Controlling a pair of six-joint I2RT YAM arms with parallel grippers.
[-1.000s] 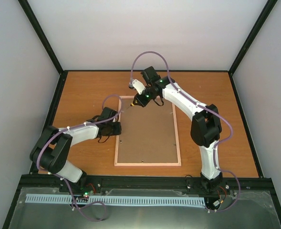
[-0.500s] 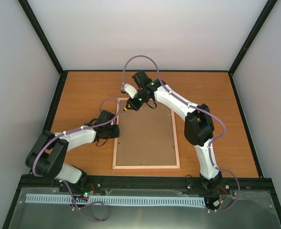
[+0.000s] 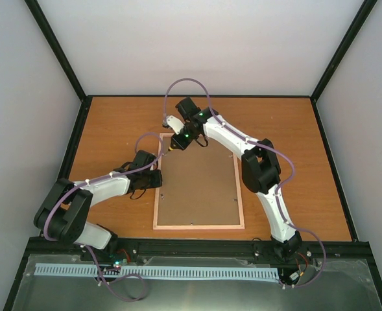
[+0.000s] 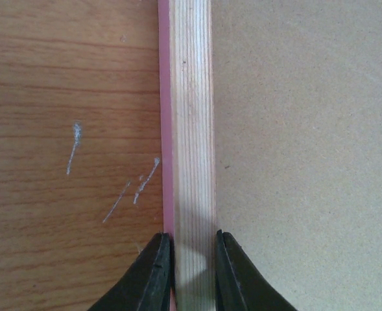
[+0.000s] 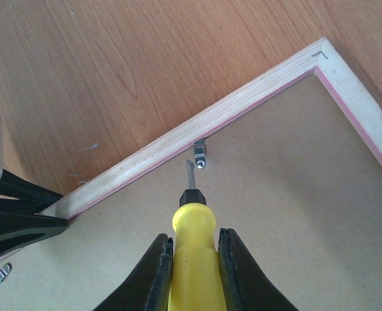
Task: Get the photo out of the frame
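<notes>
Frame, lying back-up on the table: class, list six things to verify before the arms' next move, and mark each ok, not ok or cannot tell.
1. Left gripper clamps the frame rail: ok.
2. Right gripper grips the yellow screwdriver: ok.
3. Screwdriver blade touches the metal clip: cannot tell; it is right beside it.
4. That clip is turned clear of the backing board: not ok, it reaches over the board's edge.
5. Second clip is turned clear: cannot tell.
6. Photo is exposed: not ok, the board covers it.
</notes>
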